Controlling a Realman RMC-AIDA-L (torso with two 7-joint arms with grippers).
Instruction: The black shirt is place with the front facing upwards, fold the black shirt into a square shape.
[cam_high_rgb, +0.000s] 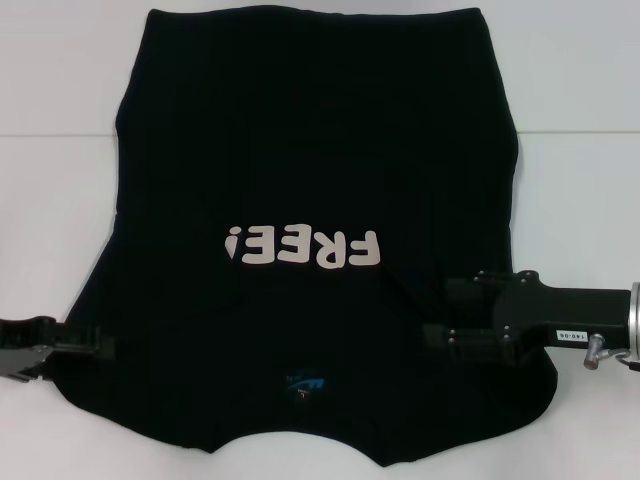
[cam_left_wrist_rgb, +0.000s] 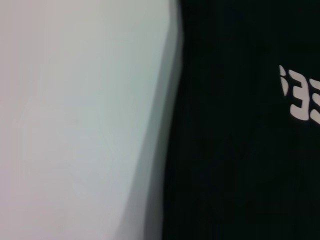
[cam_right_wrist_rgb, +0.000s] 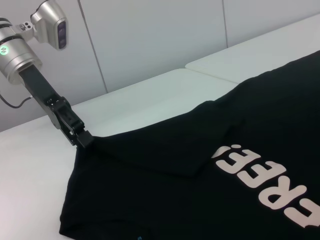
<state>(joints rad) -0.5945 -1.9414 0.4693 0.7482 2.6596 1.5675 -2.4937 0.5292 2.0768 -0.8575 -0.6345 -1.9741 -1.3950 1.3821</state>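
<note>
The black shirt (cam_high_rgb: 310, 150) lies spread face up on the white table (cam_high_rgb: 60, 200), its white "FREE!" lettering (cam_high_rgb: 305, 246) reading upside down from the robot's side and the small blue neck label (cam_high_rgb: 305, 383) near the edge closest to the robot. The sleeves look already folded in over the body, so the outline runs fairly straight down both sides.

The left gripper (cam_high_rgb: 100, 346) sits at the shirt's left edge, level with a spot just below the lettering, its black fingers reaching onto the cloth. In the right wrist view that same gripper (cam_right_wrist_rgb: 82, 139) meets the fabric at a corner, where the cloth rises in a small peak, but it is open, not pinched shut on the shirt.

The right gripper (cam_high_rgb: 432, 315) lies over the shirt's right part, just right of and below the lettering, its arm stretching off past the shirt's right edge. Black fingers against black cloth: it is open and holding nothing.
</note>
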